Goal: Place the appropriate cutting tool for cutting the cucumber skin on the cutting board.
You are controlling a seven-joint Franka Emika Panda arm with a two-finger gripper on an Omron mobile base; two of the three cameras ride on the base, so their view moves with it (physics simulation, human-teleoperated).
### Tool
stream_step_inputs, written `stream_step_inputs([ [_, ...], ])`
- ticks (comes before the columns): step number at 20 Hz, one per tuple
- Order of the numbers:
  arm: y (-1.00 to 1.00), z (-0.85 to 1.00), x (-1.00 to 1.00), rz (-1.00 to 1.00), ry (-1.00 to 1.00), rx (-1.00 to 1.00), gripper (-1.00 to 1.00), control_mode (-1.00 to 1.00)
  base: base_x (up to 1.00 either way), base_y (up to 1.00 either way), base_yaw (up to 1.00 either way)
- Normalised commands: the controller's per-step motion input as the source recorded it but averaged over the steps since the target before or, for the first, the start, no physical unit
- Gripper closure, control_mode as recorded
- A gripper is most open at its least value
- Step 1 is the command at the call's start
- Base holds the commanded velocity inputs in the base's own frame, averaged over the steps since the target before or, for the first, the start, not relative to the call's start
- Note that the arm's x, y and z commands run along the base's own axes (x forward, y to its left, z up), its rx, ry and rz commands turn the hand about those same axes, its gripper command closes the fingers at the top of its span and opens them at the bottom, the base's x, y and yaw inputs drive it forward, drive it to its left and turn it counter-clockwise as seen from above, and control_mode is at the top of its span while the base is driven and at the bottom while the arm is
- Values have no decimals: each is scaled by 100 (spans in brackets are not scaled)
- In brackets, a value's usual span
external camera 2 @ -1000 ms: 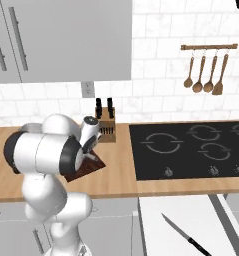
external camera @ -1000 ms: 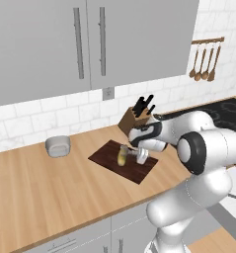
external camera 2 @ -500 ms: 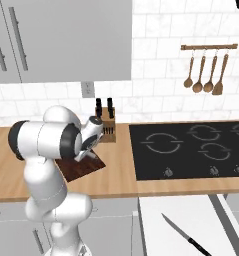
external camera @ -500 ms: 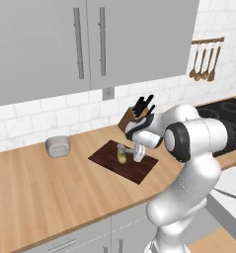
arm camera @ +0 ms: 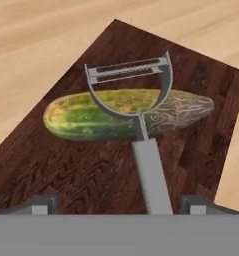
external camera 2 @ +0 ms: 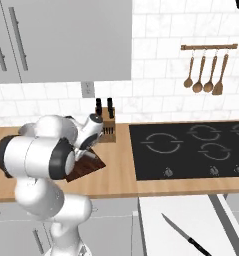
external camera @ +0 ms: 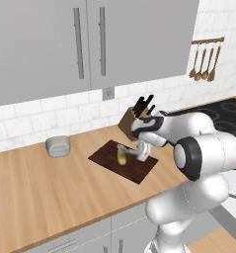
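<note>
Light wood table (external camera: 50,192) under grey cabinets (external camera: 85,42) and white tile, black cooktop (external camera 2: 191,147) off to the right, with a knife block (external camera: 131,120) just behind the cutting board (external camera: 107,155). The tool (external camera: 139,152) hovers over the board with its tips spread wide. The peeler (arm camera: 141,120) handle sits between them, looped head over the cucumber (arm camera: 86,117).

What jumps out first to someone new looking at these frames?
The grey peeler in the hand view: its loop head crosses over the cucumber, which lies on the dark cutting board, the handle running back between the two dark fingertips. From the left base view, the white arm bends low over that board beside the knife block. A black-handled knife lies apart on the white surface at lower right.
</note>
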Motion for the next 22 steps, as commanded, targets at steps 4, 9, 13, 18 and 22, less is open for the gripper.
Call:
stream_step_inputs([
  [4,-13,100,-34,0,-14,0,-100,-100,0,0,0],
  [9,-19,83,-49,0,-15,0,-100,-100,0,0,0],
  [13,-30,49,-69,0,-11,2,-100,-100,0,0,0],
  [18,-60,50,-54,-1,-4,4,-100,-100,0,0,0],
  [22,-90,57,-35,-5,0,7,-100,-100,0,0,0],
])
